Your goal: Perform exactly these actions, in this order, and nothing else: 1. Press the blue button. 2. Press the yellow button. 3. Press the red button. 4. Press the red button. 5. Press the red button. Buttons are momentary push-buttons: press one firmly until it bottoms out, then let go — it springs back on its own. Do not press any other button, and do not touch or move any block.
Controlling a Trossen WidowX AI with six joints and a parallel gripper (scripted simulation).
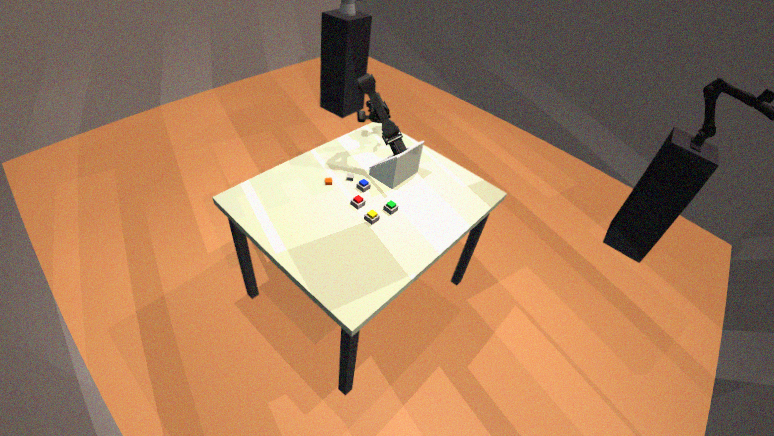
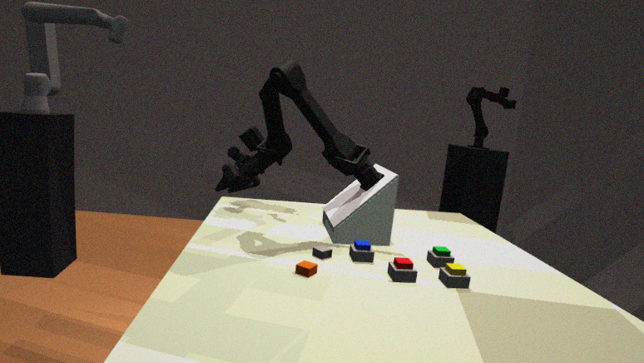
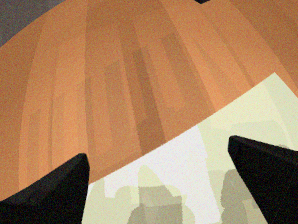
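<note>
My gripper (image 2: 225,186) (image 3: 161,153) is open and empty, raised at the table's far end, well away from the buttons. The blue button (image 1: 363,183) (image 2: 362,245) stands near the arm's sloped base. The red button (image 1: 358,199) (image 2: 403,263) is in front of it in the top view. The yellow button (image 1: 372,214) (image 2: 455,269) is the nearest to that camera, and the green button (image 1: 391,204) (image 2: 441,251) is to its right. All four caps stand up from their grey housings. No button shows in the wrist view.
An orange block (image 1: 328,181) (image 2: 306,268) and a small grey block (image 1: 349,177) (image 2: 322,252) lie left of the blue button. The arm's grey wedge-shaped base (image 1: 407,166) (image 2: 367,225) stands behind the buttons. Other arms stand on black pedestals (image 1: 343,64) (image 1: 658,200) off the table.
</note>
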